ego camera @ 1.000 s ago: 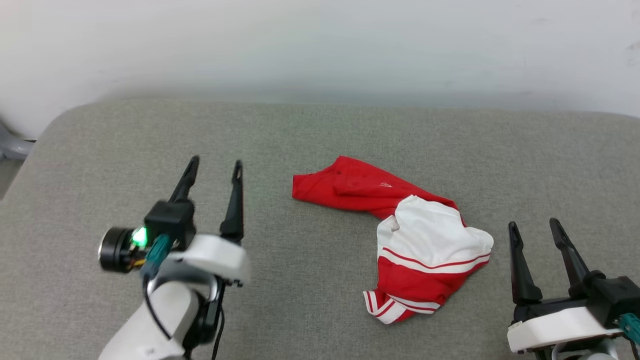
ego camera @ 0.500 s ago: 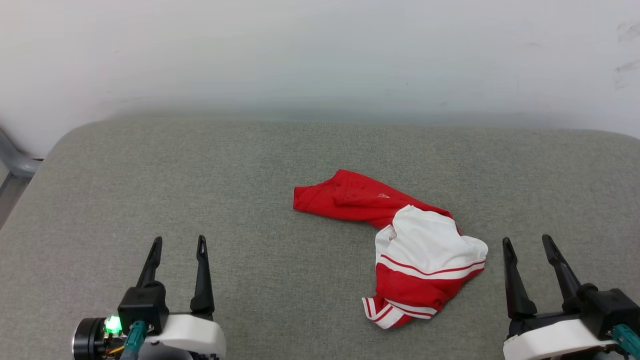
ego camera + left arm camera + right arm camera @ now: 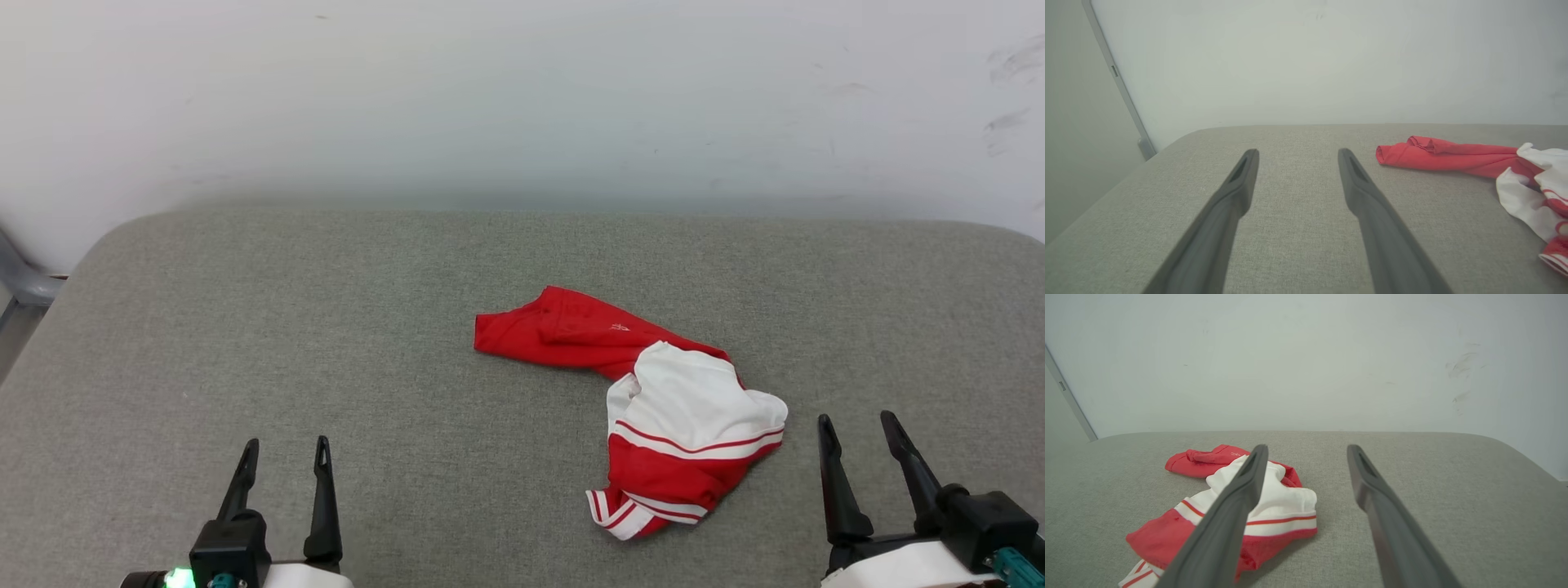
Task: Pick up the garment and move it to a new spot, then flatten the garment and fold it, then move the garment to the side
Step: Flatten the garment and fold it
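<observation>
Grey cloth table [image 3: 245, 327] holds a crumpled, thin red-and-white jersey [image 3: 653, 384]. Left pincer [image 3: 287, 443] has pulled back near; it and right pincer [image 3: 856, 419] gape wide, empty, so pick-up hasn't begun.

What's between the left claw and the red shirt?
Nothing but bare grey cushion lies between the left claw and the crumpled red-and-white jersey, seen in the head view.

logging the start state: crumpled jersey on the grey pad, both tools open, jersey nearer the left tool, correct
No: the head view shows the jersey nearer the right tool, not the left tool. It is crumpled on the grey pad, and both tools are open.
</observation>
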Controlling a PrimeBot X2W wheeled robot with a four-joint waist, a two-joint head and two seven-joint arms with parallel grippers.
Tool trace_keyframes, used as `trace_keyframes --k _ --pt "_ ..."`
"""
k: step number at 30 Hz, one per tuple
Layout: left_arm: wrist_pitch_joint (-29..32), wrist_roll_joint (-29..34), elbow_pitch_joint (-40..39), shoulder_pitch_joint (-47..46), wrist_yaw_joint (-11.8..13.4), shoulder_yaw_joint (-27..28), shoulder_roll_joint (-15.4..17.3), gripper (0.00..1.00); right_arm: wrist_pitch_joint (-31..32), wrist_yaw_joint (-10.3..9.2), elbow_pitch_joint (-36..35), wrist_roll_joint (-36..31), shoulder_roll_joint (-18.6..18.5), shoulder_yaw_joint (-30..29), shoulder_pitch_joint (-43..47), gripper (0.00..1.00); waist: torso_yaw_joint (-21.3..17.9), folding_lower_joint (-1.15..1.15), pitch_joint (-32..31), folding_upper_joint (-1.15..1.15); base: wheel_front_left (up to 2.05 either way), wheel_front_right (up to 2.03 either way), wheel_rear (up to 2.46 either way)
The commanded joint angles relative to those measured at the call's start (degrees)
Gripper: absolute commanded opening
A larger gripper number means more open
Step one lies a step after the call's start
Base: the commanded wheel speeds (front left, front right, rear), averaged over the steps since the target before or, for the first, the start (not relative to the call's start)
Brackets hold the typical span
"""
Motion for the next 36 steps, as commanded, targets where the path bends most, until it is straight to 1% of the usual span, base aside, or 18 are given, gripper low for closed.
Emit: trace_keyframes --k 1,9,20,28,31,35,36 --pt "-0.15 0.61 -0.18 0.66 -0.56 0.61 -0.19 1.00 -0.12 -0.04 0.22 0.14 0.13 0.08 0.76 1.00 -0.01 0.00 -0.03 0.00 0.00 0.00 0.00" --pt "-0.15 2.90 0.01 1.76 -3.50 3.27 -2.03 1.00 -0.12 -0.04 0.84 0.49 0.13 0.37 0.83 1.00 0.16 0.00 -0.21 0.00 0.00 0.00 0.00" --pt "-0.15 5.33 0.29 2.02 -5.53 5.25 -3.87 1.00 -0.12 -0.04 1.03 0.54 0.14 0.34 0.55 1.00 0.34 0.00 -0.32 0.00 0.00 0.00 0.00" --pt "-0.15 6.18 0.22 0.91 -6.64 5.83 -5.03 1.00 -0.12 -0.04 -1.53 -3.36 0.05 -0.07 -5.65 1.00 0.95 0.00 0.43 0.00 0.00 0.00 0.00" --pt "-0.15 6.49 0.08 0.42 -7.05 6.00 -5.35 1.00 -0.12 -0.04 -2.09 -3.27 -2.27 1.22 -9.95 1.00 1.52 0.00 1.00 0.00 0.00 0.00 0.00" --pt "-0.15 6.68 -0.16 0.12 -7.41 6.45 -5.61 1.00 -0.06 -0.04 0.43 -1.47 -7.65 5.96 -16.95 1.00 2.05 0.00 1.99 0.00 0.00 0.00 0.00" --pt "-0.15 6.79 -0.25 -0.15 -7.42 6.53 -5.68 1.00 1.37 -0.04 1.46 -0.32 -9.19 7.71 -18.71 1.00 2.23 0.00 2.42 0.00 0.00 0.00 0.00"
